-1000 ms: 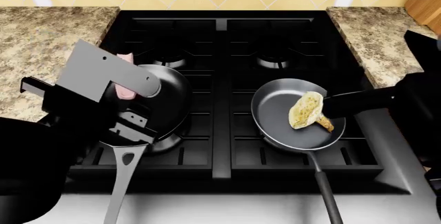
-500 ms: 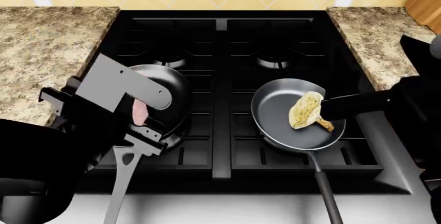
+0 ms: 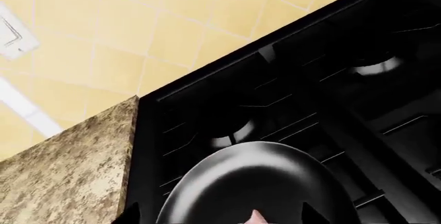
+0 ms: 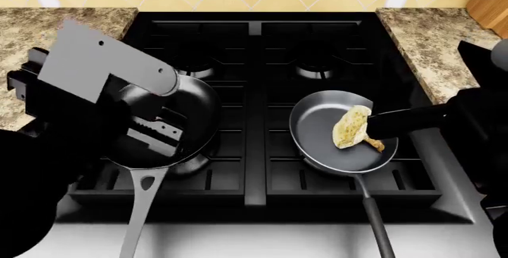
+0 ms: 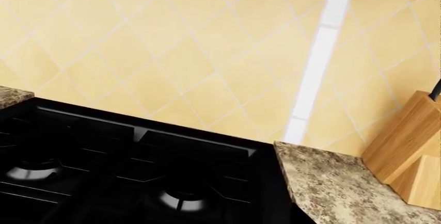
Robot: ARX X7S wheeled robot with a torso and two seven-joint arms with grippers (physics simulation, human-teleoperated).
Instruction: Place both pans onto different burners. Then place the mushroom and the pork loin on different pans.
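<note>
So, both pans are on the stove, each over its own front burner. The matte black pan with the silver handle sits right under the left gripper, which hangs just above the pan's bowl. Its toothed fingers show in the head view, but I honestly can't tell how far apart they stand or if anything's between them. In the left wrist view there's a tiny pink tip of the pork loin at the frame edge, over the pan; can't say if it's gripped or lying in it.

The glossy dark grey pan has the mushroom lying in it, overlapped by the end of the right arm in the head view. The right gripper itself is hidden, so no idea on that one. Speckled worktop on both sides.
</note>
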